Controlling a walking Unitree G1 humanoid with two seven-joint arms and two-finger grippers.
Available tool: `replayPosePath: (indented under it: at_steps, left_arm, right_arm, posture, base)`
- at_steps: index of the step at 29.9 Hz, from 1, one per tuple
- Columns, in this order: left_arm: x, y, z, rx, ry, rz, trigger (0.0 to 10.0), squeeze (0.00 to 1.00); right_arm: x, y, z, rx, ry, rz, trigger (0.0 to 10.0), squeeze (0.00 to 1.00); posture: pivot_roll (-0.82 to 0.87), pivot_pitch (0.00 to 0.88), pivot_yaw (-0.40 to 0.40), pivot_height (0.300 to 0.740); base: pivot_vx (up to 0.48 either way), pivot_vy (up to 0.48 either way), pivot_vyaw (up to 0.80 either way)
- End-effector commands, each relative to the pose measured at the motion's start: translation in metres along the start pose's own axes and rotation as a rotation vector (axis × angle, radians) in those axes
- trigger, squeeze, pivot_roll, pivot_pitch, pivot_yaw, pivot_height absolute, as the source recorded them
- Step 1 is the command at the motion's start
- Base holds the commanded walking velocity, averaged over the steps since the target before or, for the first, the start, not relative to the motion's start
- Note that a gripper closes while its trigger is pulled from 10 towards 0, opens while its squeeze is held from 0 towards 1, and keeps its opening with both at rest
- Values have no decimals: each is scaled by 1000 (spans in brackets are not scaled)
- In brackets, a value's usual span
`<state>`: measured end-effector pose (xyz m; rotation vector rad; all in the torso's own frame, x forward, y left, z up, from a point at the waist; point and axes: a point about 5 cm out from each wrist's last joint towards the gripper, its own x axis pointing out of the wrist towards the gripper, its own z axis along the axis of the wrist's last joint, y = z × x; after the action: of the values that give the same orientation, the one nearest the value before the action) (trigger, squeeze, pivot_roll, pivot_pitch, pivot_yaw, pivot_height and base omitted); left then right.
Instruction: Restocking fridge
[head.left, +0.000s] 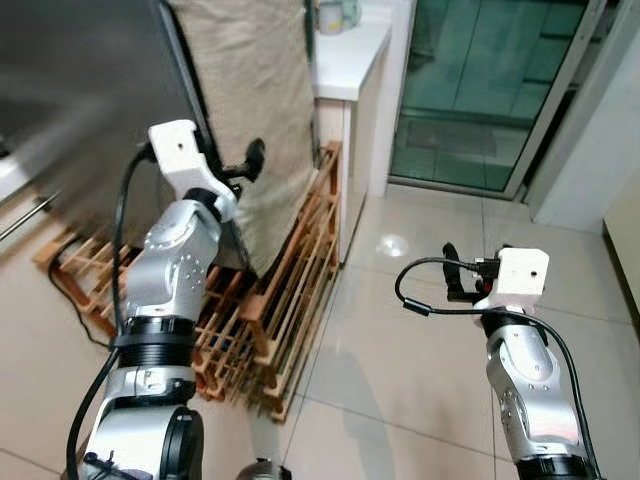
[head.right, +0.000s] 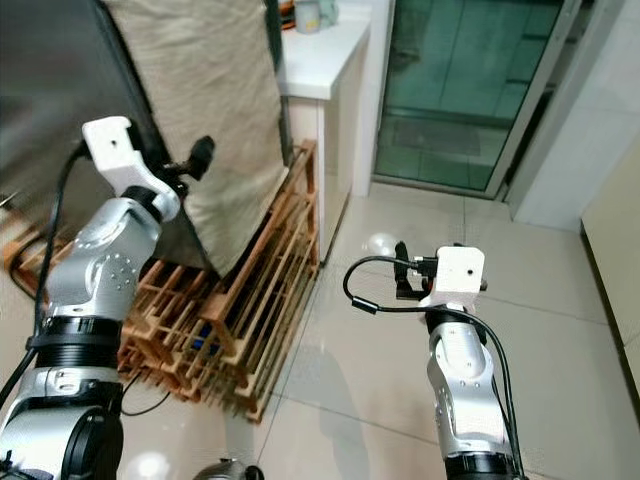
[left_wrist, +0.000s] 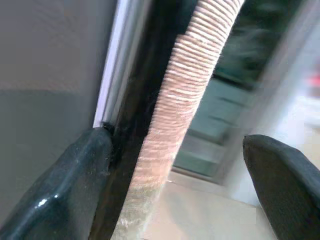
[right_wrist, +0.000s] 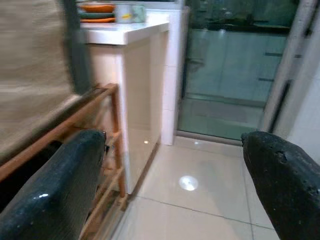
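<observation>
Grey metal, the fridge (head.left: 80, 90) stands at the robot's left, a beige woven cloth (head.left: 255, 100) hanging down over its side. The left tool (head.left: 250, 160) is raised at the fridge's front corner, beside the edge of the cloth. In the left wrist view its 2 black fingers (left_wrist: 65, 195) are spread wide apart and grasp nothing: one finger rests against the fridge's dark edge strip, and the ribbed hem of the cloth (left_wrist: 185, 100) runs between the 2 fingers.

Below the fridge, wooden slatted racks (head.left: 280, 300) lie and lean on the pale tiled floor (head.left: 400, 370). Just beyond them stands a white worktop (head.left: 345, 50) carrying a pale jar in the eye views and stacked orange and green dishes (right_wrist: 97, 11) in the right wrist view. Past it is a glass sliding door (head.left: 490, 80) in a metal frame.

The right tool (head.left: 452, 272) is held out over the bare tiles, well apart from the fridge and pointing toward the glass sliding door. Its 2 fingers (right_wrist: 55, 190) are also spread wide, released, with nothing between them.
</observation>
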<state>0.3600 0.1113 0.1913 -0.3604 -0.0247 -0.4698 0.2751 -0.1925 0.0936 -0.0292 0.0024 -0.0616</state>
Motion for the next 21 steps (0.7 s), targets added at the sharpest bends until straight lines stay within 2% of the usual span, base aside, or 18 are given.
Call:
replayPosePath:
  at_steps: [1, 2, 3, 4, 5, 7, 8, 9, 10, 12, 14, 16, 17, 18, 19, 20, 21]
  left_arm:
    - [15, -68, -25, -41, 126, -363, 10000, 0]
    - [15, -68, -25, -41, 126, -363, 10000, 0]
    - [16, -78, -27, -41, 131, -424, 10000, 0]
    - [18, -109, -35, 3, 128, -566, 10000, 0]
    - [18, -109, -35, 3, 128, -566, 10000, 0]
    - [22, -147, -39, -24, 116, -725, 10000, 0]
    - [23, -160, -39, -43, 108, -778, 10000, 0]
    - [23, -160, -39, -43, 108, -778, 10000, 0]
    - [24, -172, -37, -81, 92, -828, 10000, 0]
    - [20, -184, -32, -135, 73, -909, 10000, 0]
    - [13, -185, -28, -126, 68, -951, 10000, 0]
    - [14, -158, -24, -27, 40, -829, 10000, 0]
    - [15, -121, -18, 35, 1, -645, 10000, 0]
    - [11, -74, -6, 37, -60, -390, 10000, 0]
    - [11, -74, -6, 37, -60, -390, 10000, 0]
    - [3, -44, 2, 25, -105, -239, 10000, 0]
    - [-6, -24, 8, 42, -140, -145, 10000, 0]
  right_arm:
    - [-1, 3, 4, 4, -20, 15, 10000, 212]
    - [-1, 3, 4, 4, -20, 15, 10000, 212]
    - [-3, 2, 3, 2, -17, 12, 10000, 212]
    - [-10, -4, -3, 4, 7, -6, 10000, 212]
    - [-10, -4, -3, 4, 7, -6, 10000, 212]
    - [-18, -8, -9, 13, 34, -26, 10000, 208]
    - [-20, -8, -11, 15, 42, -31, 10000, 212]
    - [-20, -8, -11, 15, 42, -31, 10000, 212]
    - [-24, -7, -13, 15, 46, -32, 10000, 212]
    - [-28, -4, -14, 15, 48, -33, 10000, 212]
    - [-31, -4, -14, 17, 47, -41, 10000, 212]
    - [-33, -6, -13, 20, 43, -58, 10000, 208]
    - [-34, -8, -12, 16, 42, -66, 10000, 216]
    - [-33, -11, -10, 14, 34, -76, 10000, 231]
    - [-33, -11, -10, 14, 34, -76, 10000, 231]
    - [-32, -14, -9, 13, 31, -80, 10000, 239]
    - [-31, -15, -8, 11, 31, -81, 10000, 243]
  posture:
    - [-47, 0, 66, 732]
    - [-47, 0, 66, 732]
    - [-47, 0, 66, 732]
    - [-58, 0, 72, 732]
    - [-58, 0, 72, 732]
    - [-68, 0, 78, 732]
    - [-86, 0, 87, 732]
    - [-86, 0, 87, 732]
    - [-102, 0, 97, 732]
    - [-113, 0, 105, 732]
    - [-120, 0, 113, 732]
    - [-127, 0, 124, 732]
    - [-126, 0, 126, 732]
    - [-121, 0, 124, 732]
    - [-121, 0, 124, 732]
    - [-110, 0, 118, 732]
    - [-110, 0, 118, 732]
  base:
    - [0, 0, 0]
    - [0, 0, 0]
    - [0, 0, 0]
    - [0, 0, 0]
    - [0, 0, 0]
    - [0, 0, 0]
    - [0, 0, 0]
    - [0, 0, 0]
    - [0, 0, 0]
    - [0, 0, 0]
    - [0, 0, 0]
    - [0, 0, 0]
    - [0, 0, 0]
    - [0, 0, 794]
    - [0, 0, 794]
    - [0, 0, 788]
    - [0, 0, 781]
